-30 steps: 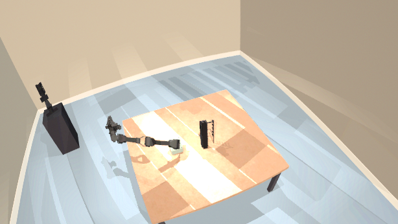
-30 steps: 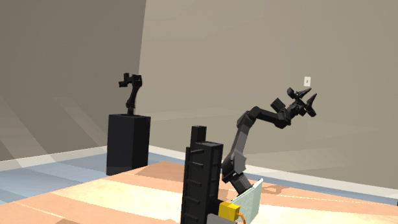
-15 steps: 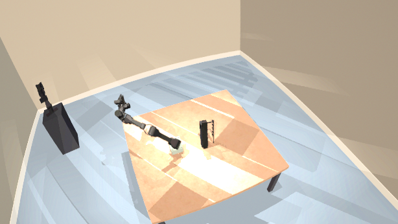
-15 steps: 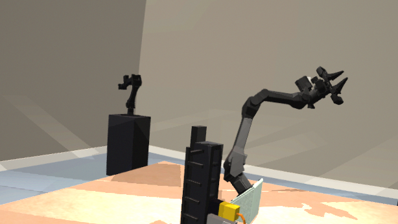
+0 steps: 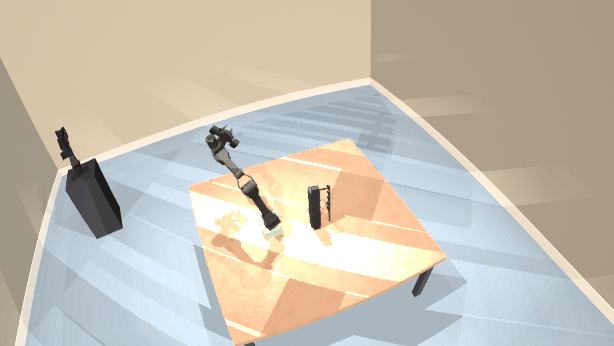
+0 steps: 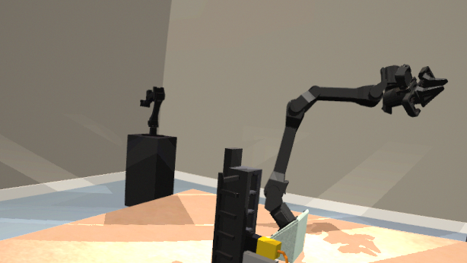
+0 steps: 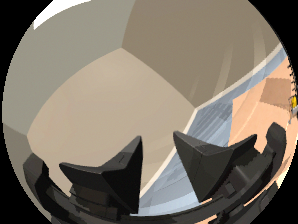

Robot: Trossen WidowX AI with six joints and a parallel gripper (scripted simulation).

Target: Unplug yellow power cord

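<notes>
Black six-joint arm point(image 6: 293, 125) stretched up and away from the orange wooden table point(image 5: 350, 250). Black parallel-jaw gripper point(image 6: 427, 91) high in the air, facing the beige wall; jaws partly closed with a narrow gap, nothing between them (wrist view: only wall and floor in the gap). Tall black upright power strip point(image 6: 236, 213) stands on the table. Yellow box-shaped plug point(image 6: 268, 245) with orange cord sits against the strip's lower side, well apart from the gripper
</notes>
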